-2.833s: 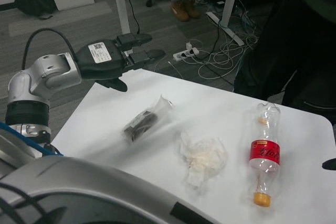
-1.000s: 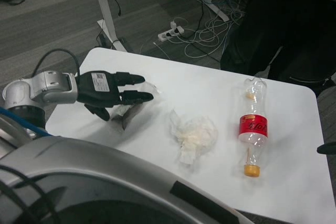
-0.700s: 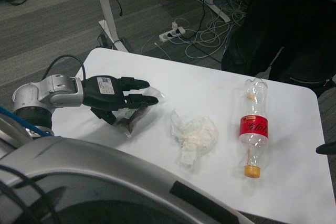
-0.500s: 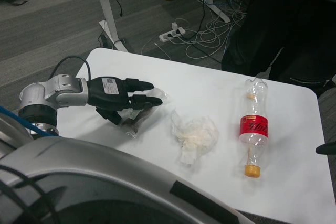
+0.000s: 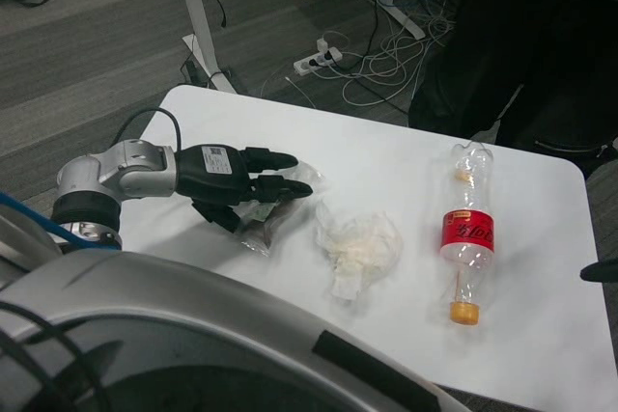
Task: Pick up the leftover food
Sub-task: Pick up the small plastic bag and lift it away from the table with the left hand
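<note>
While the white bench (image 5: 406, 156) carries everything, the left hand (image 5: 241, 185) lies over the bagged food (image 5: 272, 224) near its left edge, fingers stretched forward and apart; whether any finger presses the bag cannot be told. Only a dark tip of the right hand (image 5: 600, 270) shows at the picture's right edge. The bag looks light, soft and slippery, so a hold across the dark lump inside, not the loose film, seems safest.

Office or lab: grey carpet (image 5: 87, 65), floor power strip (image 5: 316, 53), tangled cables (image 5: 381, 69).
</note>
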Controlling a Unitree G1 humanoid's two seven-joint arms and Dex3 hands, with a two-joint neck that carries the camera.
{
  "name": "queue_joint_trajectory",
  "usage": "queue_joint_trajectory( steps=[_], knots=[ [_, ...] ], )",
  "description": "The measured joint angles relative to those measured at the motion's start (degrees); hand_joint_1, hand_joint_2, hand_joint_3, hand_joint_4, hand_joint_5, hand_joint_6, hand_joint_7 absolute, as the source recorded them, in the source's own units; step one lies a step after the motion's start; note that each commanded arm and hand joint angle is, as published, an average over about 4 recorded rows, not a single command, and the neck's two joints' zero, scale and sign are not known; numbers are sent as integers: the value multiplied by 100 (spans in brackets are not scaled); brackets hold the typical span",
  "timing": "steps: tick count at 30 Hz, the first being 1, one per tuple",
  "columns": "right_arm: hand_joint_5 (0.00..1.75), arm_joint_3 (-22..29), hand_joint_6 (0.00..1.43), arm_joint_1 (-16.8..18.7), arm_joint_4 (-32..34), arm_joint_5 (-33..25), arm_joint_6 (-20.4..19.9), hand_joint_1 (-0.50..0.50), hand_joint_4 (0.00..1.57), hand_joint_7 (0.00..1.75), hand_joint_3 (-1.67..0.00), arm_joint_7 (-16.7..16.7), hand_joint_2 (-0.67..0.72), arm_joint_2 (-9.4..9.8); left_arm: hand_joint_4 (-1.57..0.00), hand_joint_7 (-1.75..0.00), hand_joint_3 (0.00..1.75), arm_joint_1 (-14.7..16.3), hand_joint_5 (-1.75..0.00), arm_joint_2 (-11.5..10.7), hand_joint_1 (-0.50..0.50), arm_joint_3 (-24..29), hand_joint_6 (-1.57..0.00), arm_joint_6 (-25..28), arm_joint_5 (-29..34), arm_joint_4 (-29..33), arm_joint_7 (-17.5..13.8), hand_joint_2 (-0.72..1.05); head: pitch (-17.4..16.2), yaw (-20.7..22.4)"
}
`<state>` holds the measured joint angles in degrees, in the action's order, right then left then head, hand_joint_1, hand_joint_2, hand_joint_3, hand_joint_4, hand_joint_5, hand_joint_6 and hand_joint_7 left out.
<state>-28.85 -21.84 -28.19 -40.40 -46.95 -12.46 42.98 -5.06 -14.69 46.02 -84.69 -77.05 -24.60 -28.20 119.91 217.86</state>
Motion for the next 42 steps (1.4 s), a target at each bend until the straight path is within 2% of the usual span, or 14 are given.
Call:
queue_joint_trajectory(
  steps=[1, 2, 3, 4, 7, 9, 12, 14, 17, 19, 23, 31, 38, 42],
  knots=[
    [0, 0, 0, 1, 0, 0, 0, -47, 0, 0, 0, 0, 50, -5, -18, -124, 9, -8, -21, 5, -50, -15, -139, 1, 7, -1, 19, 105, -3, 0],
    [0, 0, 0, 2, 0, 0, 0, -46, 0, 0, 0, 0, 50, -8, -36, -136, 9, -22, -41, 13, -50, -27, -145, 2, 18, -1, 43, 105, -6, 0],
    [0, 0, 0, 3, 0, 0, -1, -46, 0, 0, 0, 0, 50, -10, -62, -145, 11, -41, -67, 20, -50, -38, -148, 3, 33, -1, 66, 105, -9, 0],
    [0, 0, 0, 5, 0, 0, -2, -47, 0, 0, 0, 0, 50, -11, -98, -157, 13, -66, -110, 25, -50, -52, -151, 5, 54, 0, 84, 100, -8, 1],
    [0, 0, 0, 15, 4, -1, -8, -48, 0, 0, 0, 1, 47, -22, -151, -168, 20, -150, -175, 32, -50, -126, -152, 51, 122, 26, 120, 78, -6, 1],
    [0, 0, 0, 24, 10, 0, -12, -46, 0, 0, 0, 2, 47, -38, -156, -166, 24, -198, -175, 39, -50, -189, -152, 135, 145, 65, 140, 63, -6, 1],
    [0, 1, 0, 48, 16, 1, -18, -48, 0, 0, 0, 2, 47, -51, -157, -143, 31, -212, -175, 45, -50, -213, -156, 255, 154, 101, 140, 47, -6, 1],
    [0, 3, 0, 80, 27, 1, -24, -48, 0, 0, 0, 2, 47, -54, -157, -131, 35, -205, -175, 52, -50, -170, -157, 302, 152, 104, 98, 49, -6, 1],
    [0, 11, 0, 144, 42, 0, -28, -47, 0, 0, 0, 2, 47, -59, -157, -126, 35, -179, -175, 100, -50, 48, -157, 373, 157, 86, 25, 63, 23, -4],
    [0, 14, 0, 164, 47, -1, -28, -47, 0, 0, 0, 1, 47, -69, -157, -127, 37, -184, -175, 206, -50, 290, -157, 410, 203, 69, -14, 67, 80, -13],
    [0, 19, 0, 166, 71, -10, -29, -48, 0, 0, 0, 2, 47, -92, -157, -134, 48, -244, -175, 484, -50, 798, -157, 447, 396, 29, -110, 105, 231, -1],
    [0, 31, 0, 166, 76, -121, -32, -46, 0, 0, 0, 3, 41, -120, -157, -154, 61, -487, -175, 727, -50, 1213, -157, 606, 1338, 32, -196, 105, 459, -72],
    [0, 57, 0, 165, -17, -241, -32, -46, 0, 0, 0, 4, 41, -206, -157, -161, 70, -786, -175, 930, -50, 1295, -157, 1256, 2248, 146, -204, 105, 592, -135],
    [0, 72, 0, 146, -58, -333, -28, -46, 0, 0, 0, 5, 41, -268, -157, -159, 72, -1145, -175, 1186, -50, 1559, -157, 1587, 2582, 187, -100, 105, 830, -233]
  ],
)
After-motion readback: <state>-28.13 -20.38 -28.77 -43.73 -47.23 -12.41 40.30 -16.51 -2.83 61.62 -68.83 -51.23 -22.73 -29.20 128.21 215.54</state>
